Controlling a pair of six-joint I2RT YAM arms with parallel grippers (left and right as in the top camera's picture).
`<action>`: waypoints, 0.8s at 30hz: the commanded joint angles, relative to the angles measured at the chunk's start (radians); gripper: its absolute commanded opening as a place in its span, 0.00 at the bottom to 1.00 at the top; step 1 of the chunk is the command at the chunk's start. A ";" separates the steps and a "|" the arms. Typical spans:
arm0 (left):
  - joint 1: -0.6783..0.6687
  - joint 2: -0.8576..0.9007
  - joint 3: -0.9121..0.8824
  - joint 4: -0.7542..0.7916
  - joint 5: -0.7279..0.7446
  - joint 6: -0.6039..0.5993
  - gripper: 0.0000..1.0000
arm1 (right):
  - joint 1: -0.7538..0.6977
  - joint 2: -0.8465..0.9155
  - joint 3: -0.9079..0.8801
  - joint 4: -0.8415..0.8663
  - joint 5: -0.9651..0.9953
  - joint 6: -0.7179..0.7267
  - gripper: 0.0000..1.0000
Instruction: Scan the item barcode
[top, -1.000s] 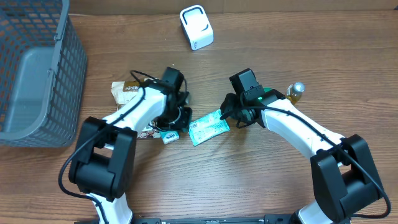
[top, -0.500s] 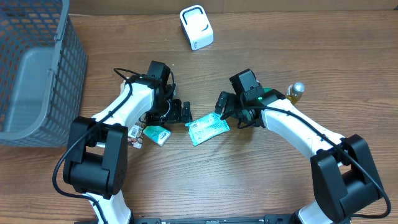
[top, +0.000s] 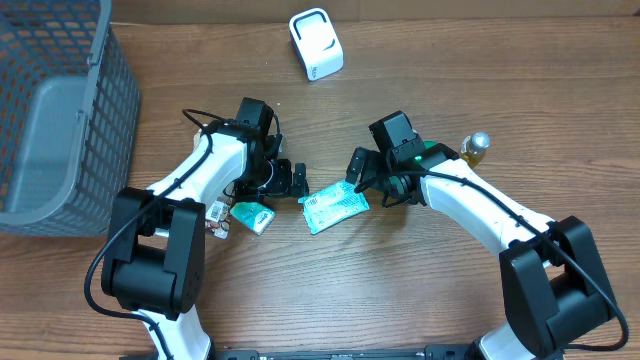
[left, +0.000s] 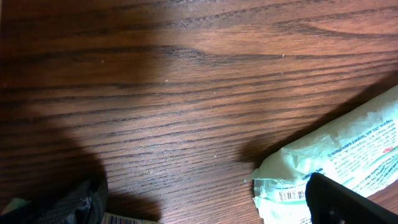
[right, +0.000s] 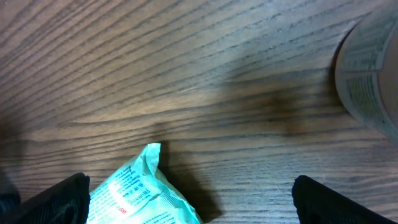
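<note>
Teal packet (top: 335, 205) lies flat on table (top: 400, 290), frame centre, between the two claws — held by neither. L gripper (top: 291, 182) and R gripper (top: 358, 172) both spread wide, empty, one near each end of packet. Step, by my judgement: pre-grasp. Next calls for pinch on one end, lift, barcode (left: 290, 195) turned twd white scanner (top: 316, 43), top centre. Packet print too small to read — no brand legible.
</note>
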 joint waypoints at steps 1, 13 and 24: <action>-0.002 -0.028 0.019 0.001 -0.010 -0.009 1.00 | 0.002 -0.021 0.019 -0.006 0.016 0.000 1.00; -0.002 -0.028 0.019 0.001 -0.010 -0.009 1.00 | 0.002 -0.021 0.019 0.006 0.016 0.000 1.00; -0.002 -0.028 0.019 0.001 -0.010 -0.009 1.00 | 0.002 -0.021 0.019 0.006 0.016 0.000 1.00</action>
